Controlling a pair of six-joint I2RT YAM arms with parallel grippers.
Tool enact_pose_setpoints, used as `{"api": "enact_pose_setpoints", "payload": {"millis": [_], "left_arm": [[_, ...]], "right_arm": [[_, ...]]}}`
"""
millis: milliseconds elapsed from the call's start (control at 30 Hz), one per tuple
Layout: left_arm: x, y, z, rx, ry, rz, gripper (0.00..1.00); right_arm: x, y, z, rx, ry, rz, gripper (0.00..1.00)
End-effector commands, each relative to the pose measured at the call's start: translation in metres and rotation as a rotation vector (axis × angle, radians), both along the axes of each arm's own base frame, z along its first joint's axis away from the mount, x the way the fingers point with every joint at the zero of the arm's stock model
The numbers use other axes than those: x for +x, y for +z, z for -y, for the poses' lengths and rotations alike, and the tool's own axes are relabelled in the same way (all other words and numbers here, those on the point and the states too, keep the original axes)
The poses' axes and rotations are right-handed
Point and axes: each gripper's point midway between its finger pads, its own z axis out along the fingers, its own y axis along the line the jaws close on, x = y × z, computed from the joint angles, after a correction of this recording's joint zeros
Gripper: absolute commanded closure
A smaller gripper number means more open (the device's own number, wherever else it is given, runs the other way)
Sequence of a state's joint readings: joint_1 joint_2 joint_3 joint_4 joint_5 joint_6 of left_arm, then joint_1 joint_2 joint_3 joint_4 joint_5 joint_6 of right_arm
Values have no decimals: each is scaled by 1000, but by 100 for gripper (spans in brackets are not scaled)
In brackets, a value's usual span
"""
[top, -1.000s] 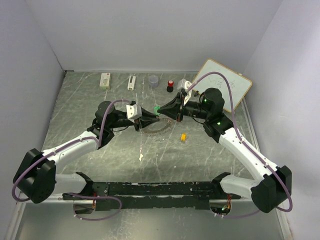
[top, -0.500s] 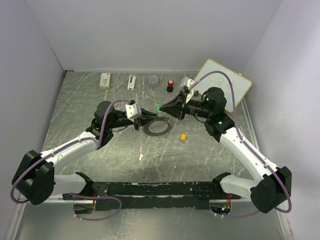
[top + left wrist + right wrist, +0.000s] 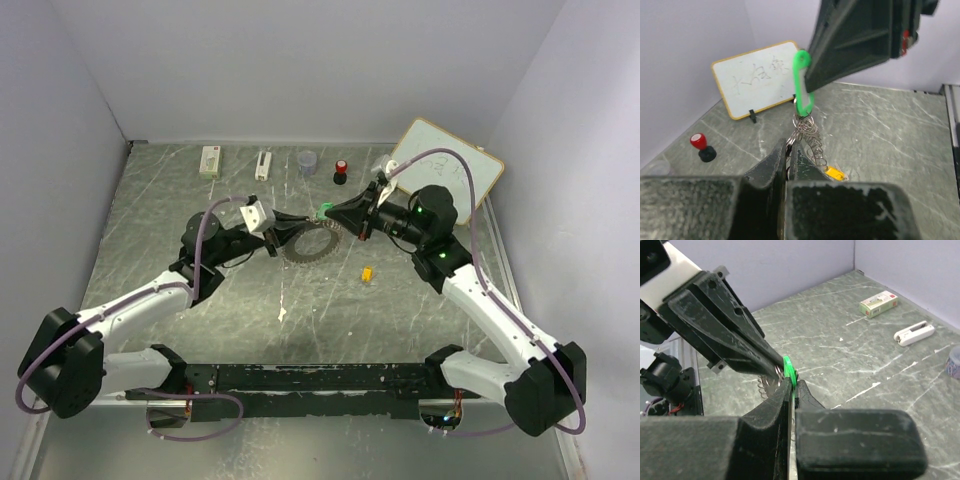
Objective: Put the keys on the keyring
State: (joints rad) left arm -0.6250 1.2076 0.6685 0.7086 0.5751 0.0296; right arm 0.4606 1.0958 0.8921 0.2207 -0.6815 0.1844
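Yellow key (image 3: 367, 273) lies alone on table (image 3: 214, 315), near the keyring (image 3: 312, 246). I read left gripper (image 3: 292, 233) pinched tight on the keyring's rim. Right gripper (image 3: 329, 212) is clamped on green key (image 3: 802, 85), whose lower end touches the keyring. Whiteboard (image 3: 450, 165) stands behind.

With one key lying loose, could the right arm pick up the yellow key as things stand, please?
Probably not: the right gripper is shut on the green key; the yellow key lies unobstructed nearby.

Whiteboard (image 3: 757, 75) scribble, seemingly illegible
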Motion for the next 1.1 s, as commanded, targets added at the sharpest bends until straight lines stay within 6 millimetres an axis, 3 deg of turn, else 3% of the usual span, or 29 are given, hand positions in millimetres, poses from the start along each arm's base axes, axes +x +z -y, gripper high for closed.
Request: {"api": "enact_pose_setpoints", "payload": {"millis": [0,300,633,667,767,900,1067], "left_arm": [[23,24,-28,-159,212,-30,93],[25,44,-39,-356,248,-56,93],[22,43,-37,-363,225,-57,93],[22,43,-37,-359,222,-58,93],[21,42,-33,-344,202,-61,93],[19,40,-29,-334,179,-74,93],[17,41,-26,-331,160,-77,93]], "right_arm": [[26,17,24,125,-205,26,100],[29,-14,18,205,-192,-57,100],[26,-17,16,185,-174,-57,100],[24,-17,14,176,-157,-60,96],[19,-17,8,157,-99,-51,69],[9,-18,1,156,-20,-37,56],[4,-23,-7,143,39,-47,50]]}}
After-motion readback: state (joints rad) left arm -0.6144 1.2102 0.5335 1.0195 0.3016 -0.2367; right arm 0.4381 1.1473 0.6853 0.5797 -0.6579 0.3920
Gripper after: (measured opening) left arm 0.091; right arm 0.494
